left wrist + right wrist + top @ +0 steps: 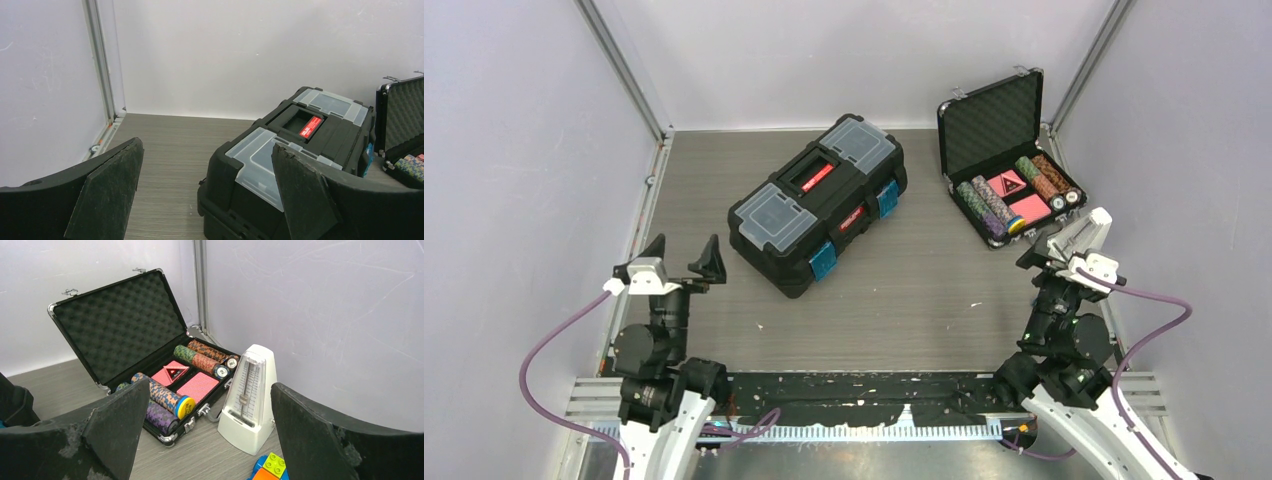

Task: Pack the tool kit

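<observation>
Nearest us, at the desk's (944,300) near edge, our left gripper (684,257) and right gripper (1079,236) both stand wide and empty, seemingly poised to reach; the toolbox (819,205) lies shut mid-desk.

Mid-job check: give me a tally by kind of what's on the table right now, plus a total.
Toolbox: 1
Poker chip case: 1
Metronome: 1
Toy brick cluster, cut off at the right wrist view's edge: 1
Total: 4
</observation>
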Robot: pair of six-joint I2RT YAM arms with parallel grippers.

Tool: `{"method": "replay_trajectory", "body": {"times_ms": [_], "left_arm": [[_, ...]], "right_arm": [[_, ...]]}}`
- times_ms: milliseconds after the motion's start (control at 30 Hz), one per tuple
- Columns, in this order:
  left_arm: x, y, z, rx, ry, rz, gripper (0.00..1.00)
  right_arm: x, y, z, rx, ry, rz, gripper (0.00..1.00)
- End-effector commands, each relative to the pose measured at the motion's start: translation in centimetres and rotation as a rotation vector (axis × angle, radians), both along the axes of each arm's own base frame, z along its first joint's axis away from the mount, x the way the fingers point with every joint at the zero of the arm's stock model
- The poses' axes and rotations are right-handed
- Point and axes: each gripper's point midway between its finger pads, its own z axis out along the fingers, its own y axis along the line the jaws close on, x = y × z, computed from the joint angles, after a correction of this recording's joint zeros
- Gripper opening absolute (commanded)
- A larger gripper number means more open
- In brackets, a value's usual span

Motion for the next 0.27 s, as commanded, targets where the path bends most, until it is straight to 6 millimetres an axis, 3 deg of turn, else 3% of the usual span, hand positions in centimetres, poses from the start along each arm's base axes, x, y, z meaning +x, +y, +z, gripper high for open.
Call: {"method": "replay_trajectory", "body": {"times_ms": [0, 233], "left_arm": [[0.39, -0.03, 0.97, -0.012, -0.033, 0.003, 1.00], [0.56, 0.18, 0.75, -0.004, -0.028, 0.017, 1.00]], "right_arm": [[-0.31, -0.46, 1.48, 0.021, -0.064, -0.010, 0.95], [-0.10, -0.42, 1.22, 0.028, -0.092, 0.005, 0.95]]}}
